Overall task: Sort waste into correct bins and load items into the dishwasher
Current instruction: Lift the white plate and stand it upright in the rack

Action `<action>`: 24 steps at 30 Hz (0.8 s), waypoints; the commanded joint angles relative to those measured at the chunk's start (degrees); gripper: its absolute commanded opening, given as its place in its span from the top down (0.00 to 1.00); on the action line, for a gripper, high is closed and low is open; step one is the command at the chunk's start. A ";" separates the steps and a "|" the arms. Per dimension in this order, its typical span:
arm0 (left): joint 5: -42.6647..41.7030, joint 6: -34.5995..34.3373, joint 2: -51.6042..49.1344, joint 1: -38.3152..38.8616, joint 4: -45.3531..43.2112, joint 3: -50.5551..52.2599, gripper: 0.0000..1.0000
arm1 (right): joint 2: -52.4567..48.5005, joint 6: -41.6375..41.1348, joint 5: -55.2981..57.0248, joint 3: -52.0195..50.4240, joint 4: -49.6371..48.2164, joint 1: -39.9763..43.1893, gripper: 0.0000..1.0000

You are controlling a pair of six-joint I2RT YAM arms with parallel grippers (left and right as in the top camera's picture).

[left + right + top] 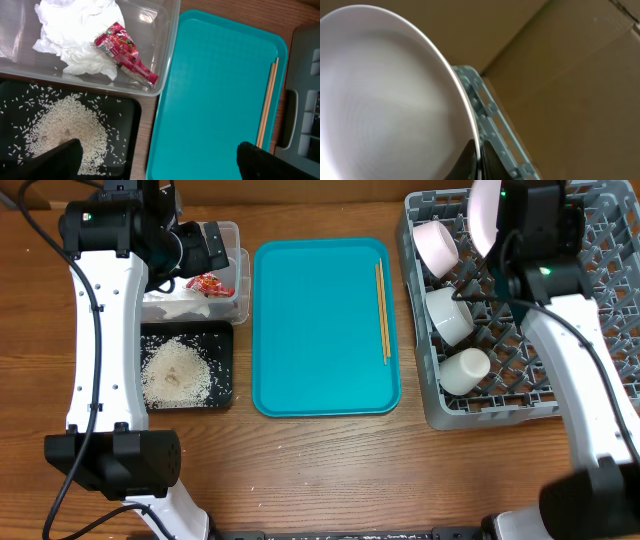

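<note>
My right gripper [479,159] is shut on the rim of the round white plate [385,90], holding it on edge over the far side of the grey dishwasher rack [590,310]. A pale bowl [437,245], a white bowl [450,315] and a white cup [465,370] sit in the rack's left column. Two chopsticks [382,310] lie on the teal tray [320,330]. My left gripper [160,165] hangs open and empty above the clear tub [162,45], which holds the napkin [75,35] and the red wrapper [127,52]. Rice [65,130] lies heaped in the black tray [130,115].
The teal tray fills the table's middle between the bins and the rack. Bare wooden tabletop [330,470] runs along the front. Cardboard [570,75] stands behind the rack. Both white arm links reach in from the front corners.
</note>
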State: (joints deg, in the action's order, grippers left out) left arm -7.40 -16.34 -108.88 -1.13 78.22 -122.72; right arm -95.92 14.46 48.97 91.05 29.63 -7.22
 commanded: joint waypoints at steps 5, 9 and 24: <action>0.35 0.48 0.24 0.13 -0.04 -1.07 0.00 | -8.96 10.64 5.44 -1.38 -6.03 0.94 0.96; 0.37 0.48 0.24 0.13 -0.04 -1.07 0.00 | -11.45 10.69 5.44 -1.38 -6.32 0.94 0.96; 0.37 0.48 0.24 0.13 -0.04 -1.07 0.00 | -10.12 5.05 0.44 0.04 -6.54 -0.61 0.02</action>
State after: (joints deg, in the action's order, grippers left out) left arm -7.42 -16.34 -108.88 -1.13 78.22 -122.72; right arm -108.18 22.74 50.50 89.58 23.14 -6.52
